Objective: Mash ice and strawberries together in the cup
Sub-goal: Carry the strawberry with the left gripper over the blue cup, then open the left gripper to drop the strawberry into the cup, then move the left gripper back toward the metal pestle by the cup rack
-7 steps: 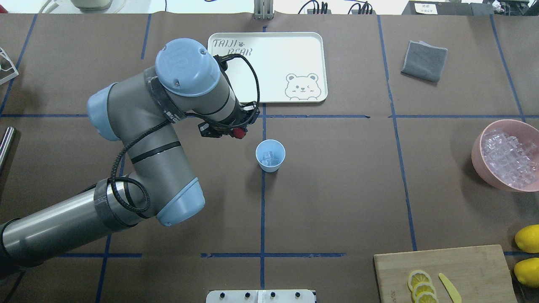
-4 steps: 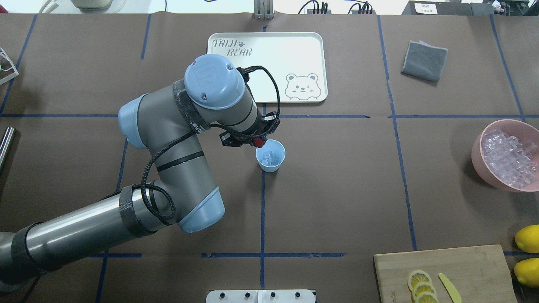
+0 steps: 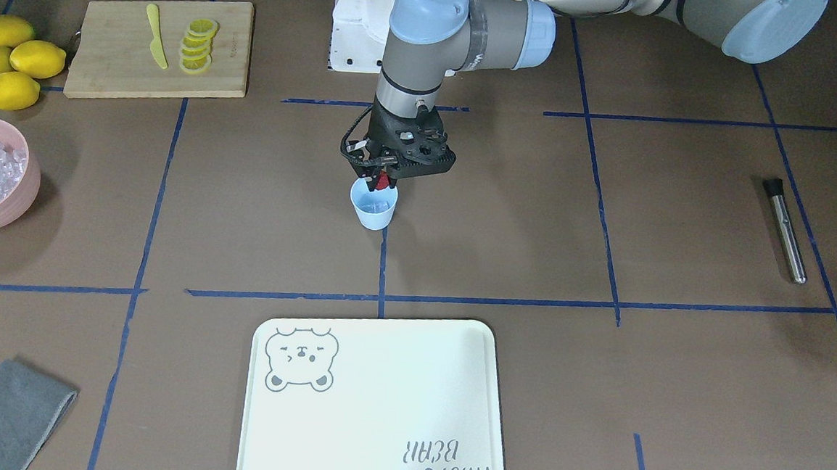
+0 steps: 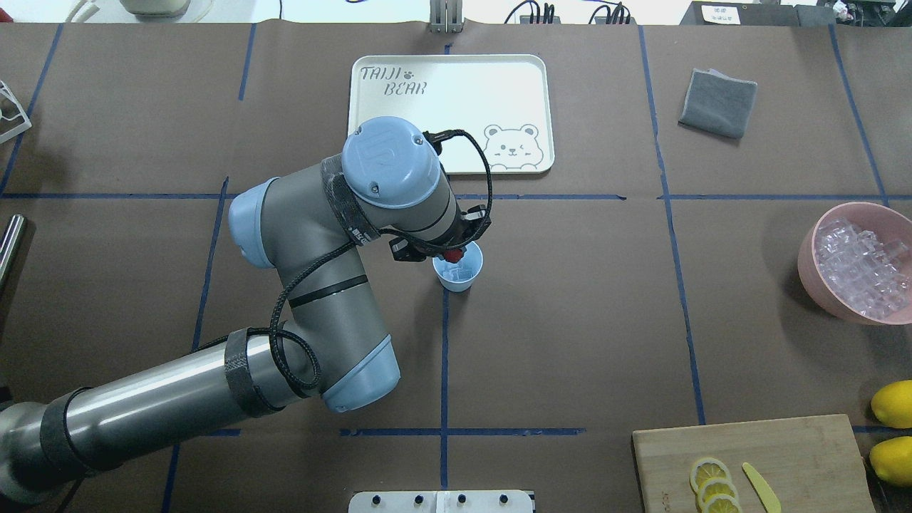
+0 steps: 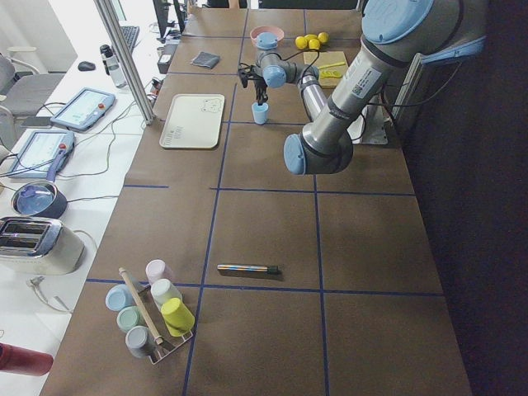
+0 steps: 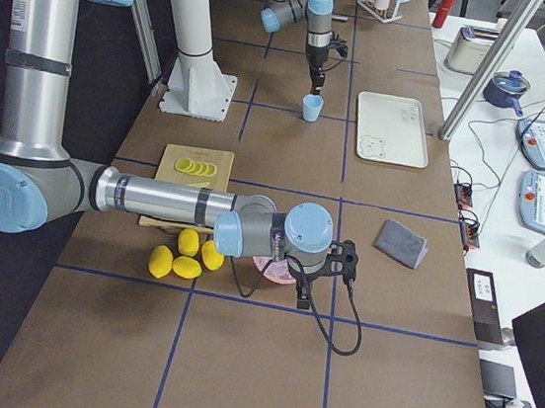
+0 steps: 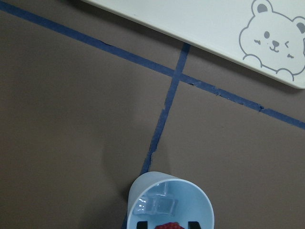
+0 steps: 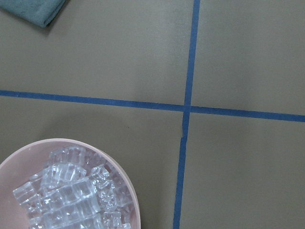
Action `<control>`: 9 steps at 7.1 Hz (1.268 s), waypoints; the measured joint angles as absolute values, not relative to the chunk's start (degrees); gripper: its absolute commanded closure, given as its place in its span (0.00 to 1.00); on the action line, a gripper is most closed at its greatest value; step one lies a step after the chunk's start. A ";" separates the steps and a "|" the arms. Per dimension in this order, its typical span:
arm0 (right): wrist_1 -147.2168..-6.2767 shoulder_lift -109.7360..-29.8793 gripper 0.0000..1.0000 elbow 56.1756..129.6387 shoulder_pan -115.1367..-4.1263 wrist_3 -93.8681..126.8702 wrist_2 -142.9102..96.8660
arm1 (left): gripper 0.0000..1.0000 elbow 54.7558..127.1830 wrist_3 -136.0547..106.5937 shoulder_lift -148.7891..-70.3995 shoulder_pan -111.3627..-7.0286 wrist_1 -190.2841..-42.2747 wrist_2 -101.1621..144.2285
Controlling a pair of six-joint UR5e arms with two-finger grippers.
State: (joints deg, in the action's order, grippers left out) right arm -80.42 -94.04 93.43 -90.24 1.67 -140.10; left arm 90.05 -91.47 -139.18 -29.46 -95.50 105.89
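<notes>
The light-blue cup (image 4: 459, 279) stands upright at the table's middle, with a few clear ice cubes (image 7: 159, 206) in its bottom. My left gripper (image 4: 453, 254) is shut on the small red strawberry (image 3: 384, 183) and holds it just above the cup's (image 3: 372, 214) mouth. In the left wrist view the berry (image 7: 167, 226) shows between the fingertips (image 7: 141, 224) over the cup (image 7: 143, 200). My right gripper (image 6: 301, 270) shows only in the exterior right view, by the pink bowl; I cannot tell whether it is open.
A pink bowl (image 4: 809, 253) full of ice stands at the right edge. A white bear tray (image 4: 456, 114) lies behind the cup. There is a grey cloth (image 4: 717, 102), a cutting board (image 4: 784, 442) with lemon slices, lemons (image 3: 11, 57), and a metal rod (image 3: 786, 228).
My left arm has moved right with the strawberry, from left of the cup to over its mouth. The cup has not moved.
</notes>
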 measured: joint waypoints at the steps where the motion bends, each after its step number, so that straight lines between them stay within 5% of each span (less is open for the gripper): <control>1: -80.42 -94.04 0.01 93.43 -90.26 1.67 -140.10 | 0.18 89.90 -91.34 -139.33 -29.40 -95.55 105.78; 2: -80.42 -94.07 0.01 93.43 -90.26 1.67 -140.10 | 0.01 89.86 -91.13 -139.36 -29.38 -95.62 105.75; 9: -80.40 -93.94 0.01 93.43 -90.26 1.54 -139.60 | 0.00 93.61 -85.69 -137.40 -31.50 -92.18 106.57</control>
